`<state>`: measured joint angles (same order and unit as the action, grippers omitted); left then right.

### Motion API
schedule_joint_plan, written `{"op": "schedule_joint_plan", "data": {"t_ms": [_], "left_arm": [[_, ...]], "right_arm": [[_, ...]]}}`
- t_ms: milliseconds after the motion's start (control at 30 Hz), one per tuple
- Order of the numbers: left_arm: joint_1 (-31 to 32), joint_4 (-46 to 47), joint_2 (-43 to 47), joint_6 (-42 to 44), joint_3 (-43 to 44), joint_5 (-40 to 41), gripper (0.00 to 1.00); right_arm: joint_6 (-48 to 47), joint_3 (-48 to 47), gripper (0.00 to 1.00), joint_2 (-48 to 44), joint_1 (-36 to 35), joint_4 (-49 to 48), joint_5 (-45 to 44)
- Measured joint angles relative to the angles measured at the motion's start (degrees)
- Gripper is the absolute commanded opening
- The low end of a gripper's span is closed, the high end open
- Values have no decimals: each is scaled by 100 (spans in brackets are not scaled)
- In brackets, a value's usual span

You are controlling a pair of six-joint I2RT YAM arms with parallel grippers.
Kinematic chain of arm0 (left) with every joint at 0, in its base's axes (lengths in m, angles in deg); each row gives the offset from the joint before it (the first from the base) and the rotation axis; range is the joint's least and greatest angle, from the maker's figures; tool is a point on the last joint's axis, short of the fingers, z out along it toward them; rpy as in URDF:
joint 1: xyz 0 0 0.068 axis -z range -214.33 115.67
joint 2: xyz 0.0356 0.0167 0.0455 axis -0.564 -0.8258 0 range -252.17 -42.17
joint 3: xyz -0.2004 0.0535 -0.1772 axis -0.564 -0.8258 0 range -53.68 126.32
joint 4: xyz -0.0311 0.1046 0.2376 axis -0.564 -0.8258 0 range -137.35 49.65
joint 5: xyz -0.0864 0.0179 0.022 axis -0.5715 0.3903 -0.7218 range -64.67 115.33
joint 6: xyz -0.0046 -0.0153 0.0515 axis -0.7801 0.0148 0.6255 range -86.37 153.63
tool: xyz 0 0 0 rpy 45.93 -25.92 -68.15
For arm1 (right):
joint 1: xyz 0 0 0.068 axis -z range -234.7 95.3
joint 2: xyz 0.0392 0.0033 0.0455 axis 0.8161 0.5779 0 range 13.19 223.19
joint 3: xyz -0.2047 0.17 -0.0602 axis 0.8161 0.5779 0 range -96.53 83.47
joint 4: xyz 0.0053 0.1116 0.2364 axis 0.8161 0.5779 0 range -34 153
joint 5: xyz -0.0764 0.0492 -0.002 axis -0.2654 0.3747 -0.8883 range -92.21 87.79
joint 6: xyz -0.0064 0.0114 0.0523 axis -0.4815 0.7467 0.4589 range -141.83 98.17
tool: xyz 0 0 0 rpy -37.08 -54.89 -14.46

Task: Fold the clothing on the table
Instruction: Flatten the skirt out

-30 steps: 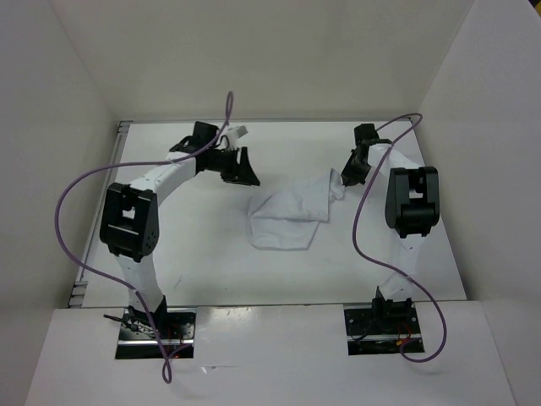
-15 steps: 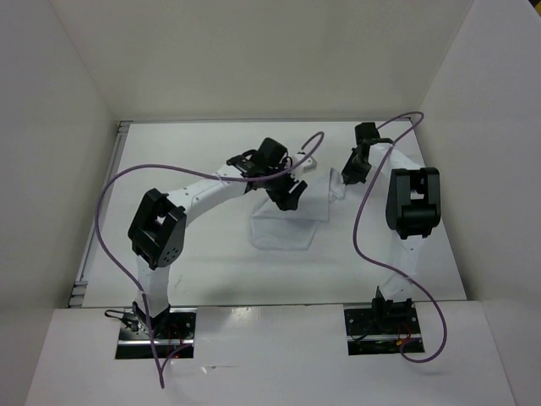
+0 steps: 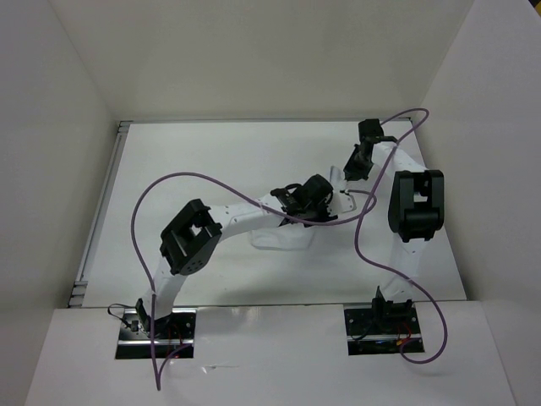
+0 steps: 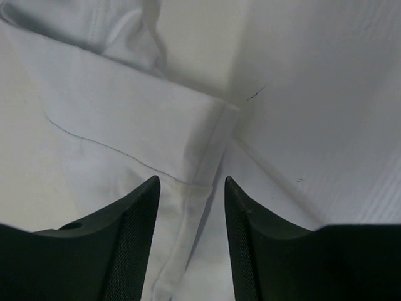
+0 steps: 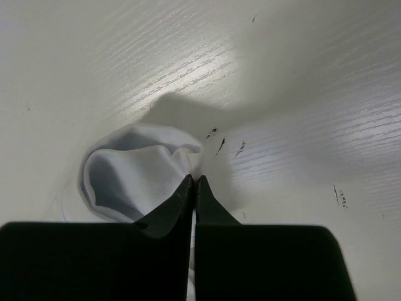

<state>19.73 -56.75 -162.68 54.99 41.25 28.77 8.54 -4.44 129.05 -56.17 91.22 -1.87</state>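
**A:** What is the left gripper [image 4: 191, 180] doing?

**B:** Its jaws stand apart, and nothing is pinched between them. It hangs low over the clothing [image 4: 125, 119]. A folded corner of the white fabric sits at twelve o'clock from the gap, with its point turned toward three o'clock. A hem line runs from that corner down through the gap toward six o'clock.

**A:** And past the corner?

**B:** There is bare table [image 4: 326, 94] from one to four o'clock, and more rumpled fabric up at eleven o'clock.

**A:** The right gripper [image 5: 193, 182]?

**B:** It is closed tight, with its tips meeting on a puckered bunch of the clothing [image 5: 135, 172]. The bunch bulges out toward ten o'clock. On the table [image 5: 282, 94] a few dark specks [image 5: 220, 145] lie at one o'clock from the tips.

**A:** Seen from above, where does it all lie?

**B:** The right gripper [image 3: 347, 175] is at about two o'clock from the middle of the table [image 3: 186, 169]. The left gripper [image 3: 325, 216] is just beside it, at seven o'clock from it. The clothing [image 3: 279, 238] lies near the table's middle and is mostly hidden under the left forearm. One end is drawn out toward two o'clock, up to the right gripper's tips.

**A:** And farther out?

**B:** The left arm reaches from its base at seven o'clock across the cloth, and a purple cable [image 3: 148, 203] loops wide toward nine o'clock. White walls [image 3: 254, 59] stand around the table.
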Motion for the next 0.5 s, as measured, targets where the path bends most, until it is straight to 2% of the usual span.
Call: {"op": "schedule_joint_plan", "data": {"t_ms": [200, 500], "left_arm": [[70, 448, -164, 212, -133, 400, 51], [59, 573, -505, 269, -136, 415, 50]], "right_arm": [[-42, 2, 0, 0, 20, 0, 55], [-133, 20, 0, 0, 20, -4, 94]]}}
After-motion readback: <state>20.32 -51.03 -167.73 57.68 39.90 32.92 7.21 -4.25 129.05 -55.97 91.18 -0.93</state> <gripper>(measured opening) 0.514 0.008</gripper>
